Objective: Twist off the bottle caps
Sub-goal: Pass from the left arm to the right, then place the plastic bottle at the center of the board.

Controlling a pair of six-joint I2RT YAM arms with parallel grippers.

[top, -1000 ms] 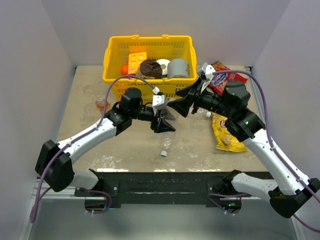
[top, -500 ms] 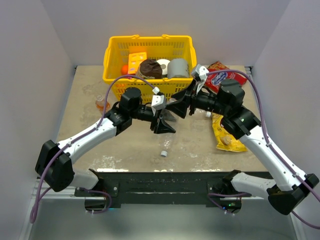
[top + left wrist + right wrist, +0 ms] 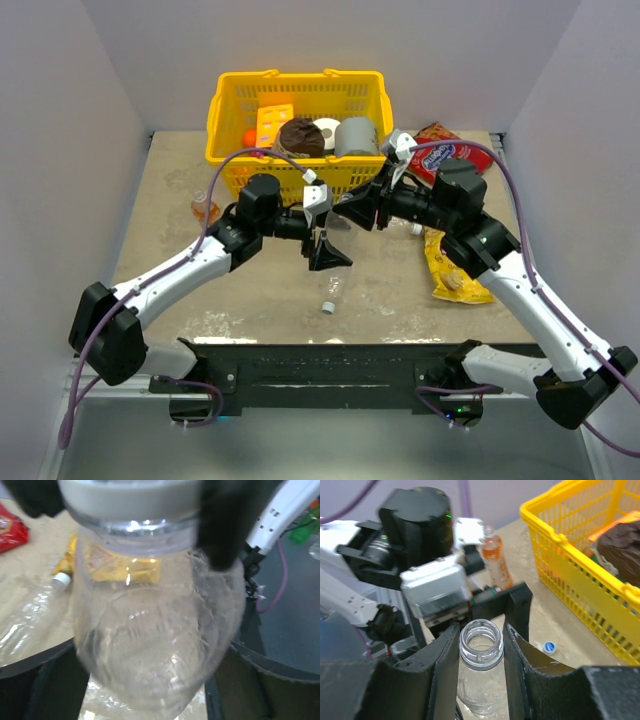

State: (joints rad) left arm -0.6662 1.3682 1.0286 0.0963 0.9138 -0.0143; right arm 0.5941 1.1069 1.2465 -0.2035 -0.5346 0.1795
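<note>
Nearest the arm bases, a capped clear bottle lies on the tabletop [image 3: 250,290]. Just beyond it, above the middle of the tabletop, the two tools meet on one clear bottle [image 3: 150,645]. The right tool [image 3: 481,635] is clamped on its neck, a finger on each side just under the threaded mouth. That mouth is bare, with no cap on it. The left tool [image 3: 327,252] has its jaws apart, standing to either side of the bottle's body rather than squeezing it. So this bottle looks done, and the step in hand reads as passing it to the right arm to be put aside.

To do that well, the right clamp should sit on the stiff neck ring, not on the thin wall, which would likely crush. The left tool should back straight off along its own axis, so that no finger snags the body and twists it out of the grip. The bottle is best set down on bare tabletop, apart from the capped ones.

Farther off, another clear bottle [image 3: 25,625] lies on its side near the yellow snack bag [image 3: 450,270] with its white cap [image 3: 62,580] on, a likely next target. The orange bottle [image 3: 496,565] stands beside the yellow basket [image 3: 300,76]; whether it is capped I cannot tell.
</note>
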